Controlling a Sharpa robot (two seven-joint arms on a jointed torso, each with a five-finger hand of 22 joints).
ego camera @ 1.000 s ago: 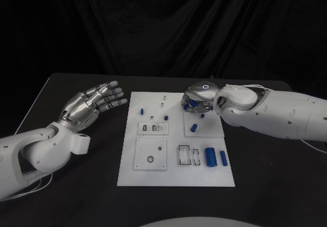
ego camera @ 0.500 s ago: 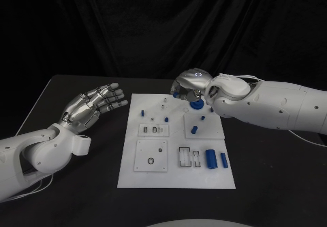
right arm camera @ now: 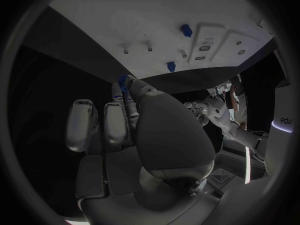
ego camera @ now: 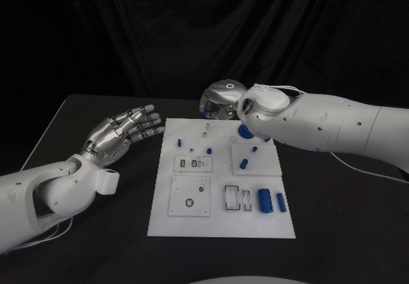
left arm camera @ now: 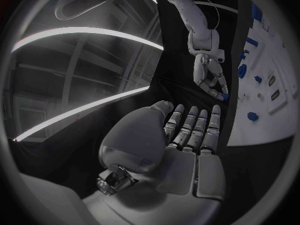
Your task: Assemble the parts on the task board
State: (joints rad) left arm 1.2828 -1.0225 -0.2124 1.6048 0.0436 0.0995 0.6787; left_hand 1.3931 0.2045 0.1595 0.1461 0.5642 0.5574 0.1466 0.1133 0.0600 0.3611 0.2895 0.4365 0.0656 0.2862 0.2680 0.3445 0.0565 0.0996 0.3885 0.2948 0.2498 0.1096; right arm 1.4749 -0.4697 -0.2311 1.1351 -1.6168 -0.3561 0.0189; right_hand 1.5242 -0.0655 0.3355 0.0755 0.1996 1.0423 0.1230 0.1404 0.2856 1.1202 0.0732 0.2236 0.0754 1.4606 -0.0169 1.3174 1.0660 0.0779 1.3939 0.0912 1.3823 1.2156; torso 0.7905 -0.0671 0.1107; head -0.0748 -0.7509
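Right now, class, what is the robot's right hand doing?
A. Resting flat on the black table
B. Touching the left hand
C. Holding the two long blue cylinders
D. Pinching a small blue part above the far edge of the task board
D: the right hand is raised over the task board's far edge, and the left wrist view shows a small blue part at its fingertips.

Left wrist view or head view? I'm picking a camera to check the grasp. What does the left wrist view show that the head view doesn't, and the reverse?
Left wrist view: seen from the side, the right hand pinches a small blue part at the tips of its fingers. Head view: the whole task board from above, with two blue cylinders lying near its right edge. Both: the left hand, fingers apart and holding nothing, beside the board.
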